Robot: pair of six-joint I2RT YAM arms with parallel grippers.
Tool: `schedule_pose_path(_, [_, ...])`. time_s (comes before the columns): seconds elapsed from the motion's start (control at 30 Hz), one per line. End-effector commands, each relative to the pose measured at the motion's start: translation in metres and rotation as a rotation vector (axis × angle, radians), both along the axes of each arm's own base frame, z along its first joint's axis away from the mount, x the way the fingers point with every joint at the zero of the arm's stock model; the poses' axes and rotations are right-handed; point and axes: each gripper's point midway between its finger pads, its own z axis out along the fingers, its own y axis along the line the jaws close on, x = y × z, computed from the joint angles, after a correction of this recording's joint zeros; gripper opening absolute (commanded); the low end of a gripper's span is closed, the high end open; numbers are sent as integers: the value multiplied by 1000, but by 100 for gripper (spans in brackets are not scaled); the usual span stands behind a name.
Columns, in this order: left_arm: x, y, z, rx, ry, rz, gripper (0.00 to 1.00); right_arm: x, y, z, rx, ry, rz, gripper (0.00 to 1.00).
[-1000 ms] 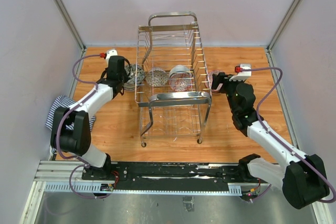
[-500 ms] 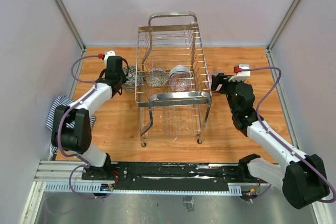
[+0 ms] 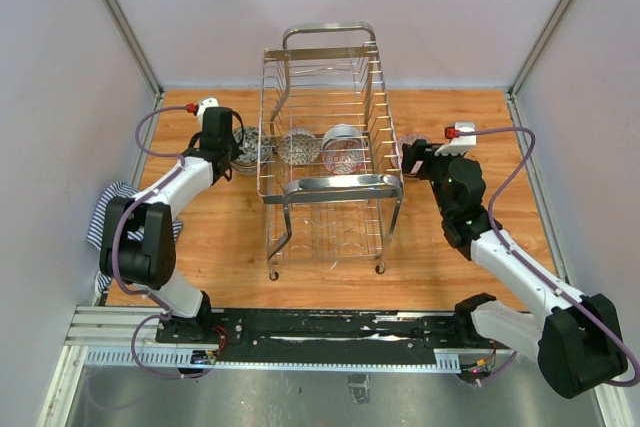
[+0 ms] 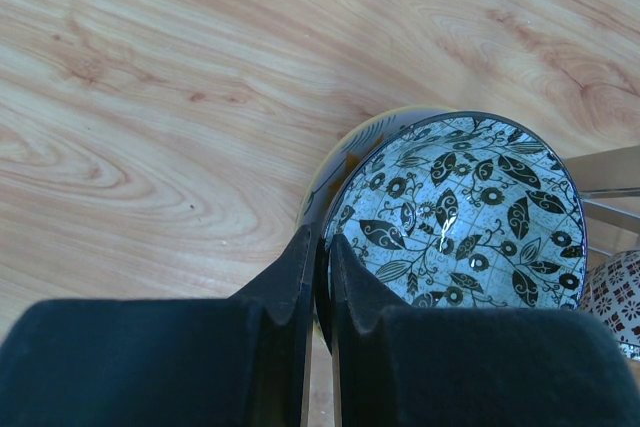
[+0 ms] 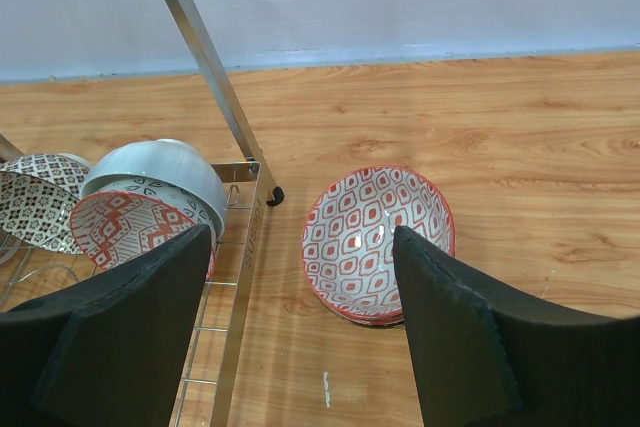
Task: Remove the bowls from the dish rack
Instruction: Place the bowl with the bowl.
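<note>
Left gripper (image 4: 322,249): clenched tight on the rim of the leaf-patterned bowl (image 4: 455,212), biting in at the bowl's 8 o'clock edge!
Leaf-patterned bowl: out on the table (image 3: 230,237) at the dish rack's (image 3: 335,185) 9 o'clock, just beside the wires, sitting over a brown-sided bowl (image 4: 345,152). Whether it rests on that one or hangs just above, I cannot tell.
Right gripper (image 5: 300,242): released, fingers spread wide, hovering over the red-patterned bowl (image 5: 378,242).
Red-patterned bowl: on the wood at the rack's 3 o'clock, close to the rack's leg, tilted a little and touched by neither finger.
Inside the rack: more than two bowls on edge, dark speckled toward 9 o'clock and a grey bowl with another red-patterned one in front of it toward 3 o'clock.
Striped cloth (image 3: 105,212): at the table's 9 o'clock edge, partly under the left arm.
</note>
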Motion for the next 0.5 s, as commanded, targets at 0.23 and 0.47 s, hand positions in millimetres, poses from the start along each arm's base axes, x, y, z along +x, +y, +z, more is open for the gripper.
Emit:
schedule_pose_path(0.23, [13,0,8,-33,-20,-3,5,0,-2,16,25,-33,1,74])
schedule_pose_path(0.47, [12,2,6,-37,-11,3,12,0,-2,16,28,-32,1,74])
